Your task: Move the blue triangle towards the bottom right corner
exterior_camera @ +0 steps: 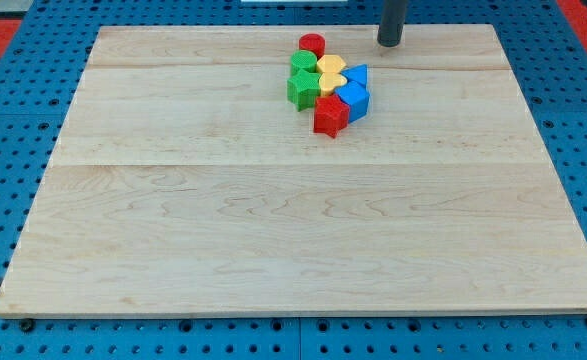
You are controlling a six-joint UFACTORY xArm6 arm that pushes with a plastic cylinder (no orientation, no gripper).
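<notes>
A: Pale wood board [273, 250], blue pegboard [13, 120] around it. Blocks bunched in one tight cluster near the view's top, a little right of centre.

B: Where's the target?

A: Blue triangle [357, 75] sits on the cluster's right edge, touching the yellow heart [334, 82] to its left and a blue block [354, 99], shape unclear, just below. Red cylinder [312, 45] at the cluster's top, green blocks [301, 80] on the left, red block [329, 115] at the bottom, a second yellow block [330, 66] beside the triangle's upper left.

B: And your tip?

A: My tip [390, 44] stands up and to the right of the triangle, near but apart. No jaws on this rig, so nothing is clasped or let go; it is a bare rod only.

B: How will the piece handle?

A: Judging by look: small, rigid, light, likely to slide easily on smooth wood. It may spin if pushed off-centre. No hold possible; contact should go on its upper-left face, pushing down and right. Risk: the blue block below could be dragged along.
</notes>
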